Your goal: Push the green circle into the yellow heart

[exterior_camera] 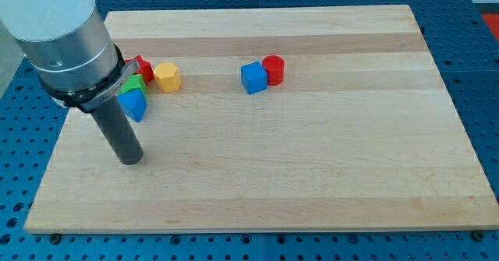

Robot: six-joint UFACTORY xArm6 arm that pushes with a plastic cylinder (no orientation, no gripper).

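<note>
My tip (130,160) rests just below the blue block (135,104); it has no fingers

Single camera view only. Looks down at a slant from in front of the wooden board (312,175), from the side at the view's bottom, facing toward the view's top. Far edge narrower than near edge. Whole board in frame, blue perforated table (483,97) showing on all sides. Arm housing (62,35) large at the view's upper left, cropped by the frame. Medium-close framing. No second view for overlap.
</note>
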